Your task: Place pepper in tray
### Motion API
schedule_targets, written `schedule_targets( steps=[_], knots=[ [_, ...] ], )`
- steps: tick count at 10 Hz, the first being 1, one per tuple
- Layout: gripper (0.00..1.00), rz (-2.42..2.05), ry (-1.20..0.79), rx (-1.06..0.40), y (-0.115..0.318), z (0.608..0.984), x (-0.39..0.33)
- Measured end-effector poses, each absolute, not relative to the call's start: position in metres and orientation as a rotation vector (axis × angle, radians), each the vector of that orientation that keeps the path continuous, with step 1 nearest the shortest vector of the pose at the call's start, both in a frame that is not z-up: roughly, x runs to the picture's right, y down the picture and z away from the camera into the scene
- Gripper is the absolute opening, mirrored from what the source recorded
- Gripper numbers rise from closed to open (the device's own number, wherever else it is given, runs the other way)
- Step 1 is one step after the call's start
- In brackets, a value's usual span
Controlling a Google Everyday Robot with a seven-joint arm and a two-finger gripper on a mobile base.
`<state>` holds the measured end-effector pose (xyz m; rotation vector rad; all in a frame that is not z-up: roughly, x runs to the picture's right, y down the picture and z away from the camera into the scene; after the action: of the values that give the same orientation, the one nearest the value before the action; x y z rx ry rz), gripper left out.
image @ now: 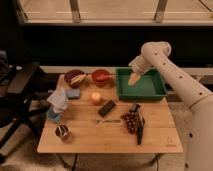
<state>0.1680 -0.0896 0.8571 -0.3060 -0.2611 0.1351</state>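
This looks like a robotics test corner in an office-like building. A pale robot arm's gripper (pixel 134 78) hangs over a deep green plastic tray (pixel 150 93) on a light wooden table (pixel 95 141), beneath wide metal-framed windows (pixel 115 10), beside a black chair (pixel 21 86).
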Motion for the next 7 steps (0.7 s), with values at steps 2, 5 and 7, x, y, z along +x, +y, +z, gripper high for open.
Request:
schedule_targets(
  steps=[2, 5, 7],
  knots=[
    [0.75, 0.096, -0.287, -0.295, -0.091, 0.871, 0.141],
    [0.75, 0.024, -0.326, -0.245, -0.090, 0.901, 0.081],
    [0.75, 0.001, -0.338, -0.226, -0.089, 0.914, 0.067]
  ],
)
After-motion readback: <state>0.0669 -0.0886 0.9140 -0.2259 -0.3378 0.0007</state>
